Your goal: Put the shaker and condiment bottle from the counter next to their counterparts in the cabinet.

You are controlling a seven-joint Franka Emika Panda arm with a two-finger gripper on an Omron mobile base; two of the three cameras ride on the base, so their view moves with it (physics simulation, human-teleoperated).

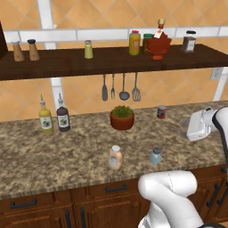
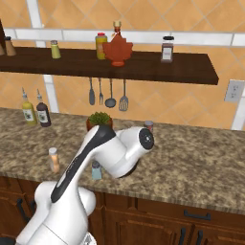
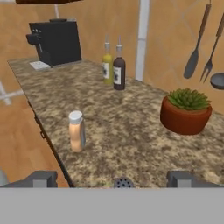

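The tool [image 3: 113,179] has its fingers spread wide apart and holds nothing; it hangs to the right of the shaker [image 1: 155,156], whose perforated silver cap shows between the two tips in the hand view. The shaker stands upright near the front edge of the speckled tabletop [image 1: 53,156]. Beside it, slightly apart, stands the peach bottle [image 1: 115,157], also upright. Behind them sits a potted plant [image 1: 122,117]. Up on the dark wooden shelf [image 1: 67,64] are the yellow-green shaker [image 1: 88,49] and, further along, the sauce bottles [image 1: 135,42] around a red leaf-shaped one.
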